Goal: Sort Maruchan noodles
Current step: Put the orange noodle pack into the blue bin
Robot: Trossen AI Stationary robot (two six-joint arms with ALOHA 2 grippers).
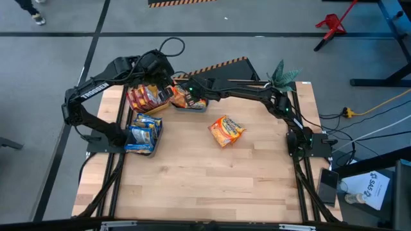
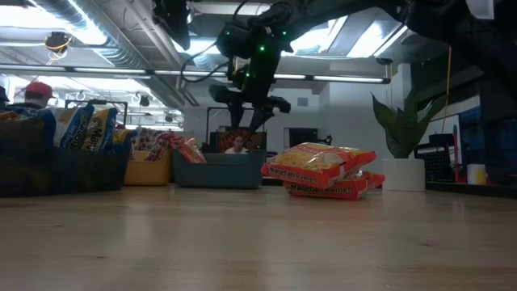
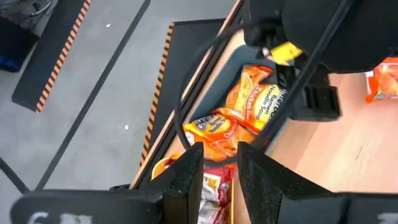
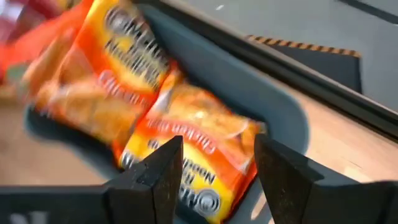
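Observation:
Two orange noodle packets (image 1: 226, 130) lie stacked on the table's middle, also in the low view (image 2: 323, 171). More orange packets (image 4: 186, 124) lie in the teal bin (image 1: 191, 102) at the far side. Red packets (image 1: 142, 96) fill the yellow bin (image 2: 149, 171) to its left. Blue-silver packets (image 1: 144, 131) stand in a dark bin (image 2: 65, 174) near the left edge. My right gripper (image 4: 217, 168) hangs open and empty just above the teal bin's orange packets. My left gripper (image 3: 221, 171) hovers open and empty above the yellow bin.
A potted plant (image 1: 282, 74) stands at the table's far right corner. The three bins crowd the far left, and my two arms are close together over them. Bare wood (image 1: 205, 179) spreads across the near half of the table.

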